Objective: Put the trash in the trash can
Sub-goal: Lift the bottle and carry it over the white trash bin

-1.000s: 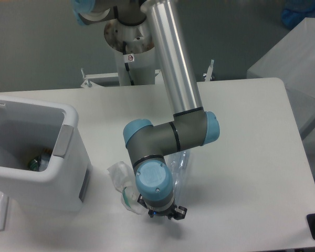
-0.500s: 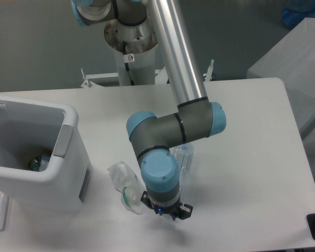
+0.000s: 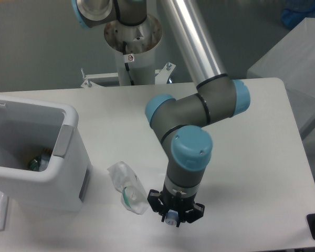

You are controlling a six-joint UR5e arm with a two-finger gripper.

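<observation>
The pincer (image 3: 175, 212) is hanging near the table's (image 3: 252, 157) front edge, closed on a bottle; beside it the wrapper (image 3: 127, 186) is lying, risking being nudged away from the bin (image 3: 58, 173).

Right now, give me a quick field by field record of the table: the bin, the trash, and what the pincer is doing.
trash can: white bin at the table's left, open top
inside the bin: something small with green on it, too small to identify
wrapper: crumpled clear wrapper with a green piece, on the table just right of the bin
bottle: held in the pincer
pincer: pointing down near the table's front edge, right of the wrapper
pincer state: closed on the bottle; fingers visible below the wrist
table: white
</observation>
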